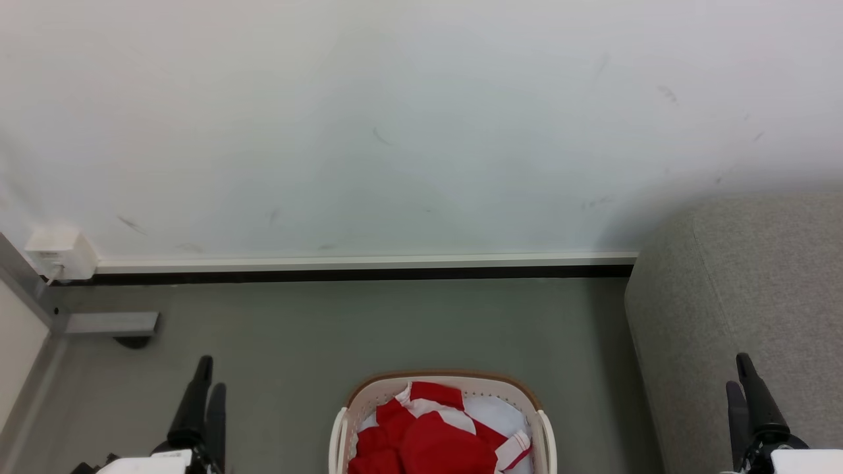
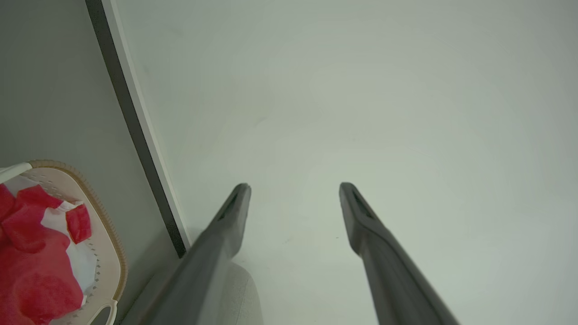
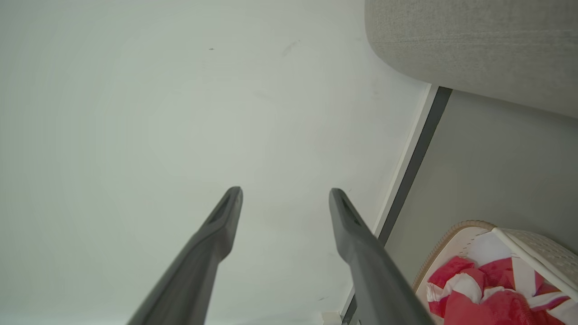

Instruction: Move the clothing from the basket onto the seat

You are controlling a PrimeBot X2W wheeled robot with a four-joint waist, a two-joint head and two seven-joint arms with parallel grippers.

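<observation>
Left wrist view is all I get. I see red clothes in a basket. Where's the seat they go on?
Observer: The grey seat is on the robot's right of the basket, with floor between them.
Operator: Is the other hand holding anything?
Observer: No, the right hand is open and holds nothing.
Operator: Anything on the robot's left?
Observer: A small white box low on the wall.
</observation>
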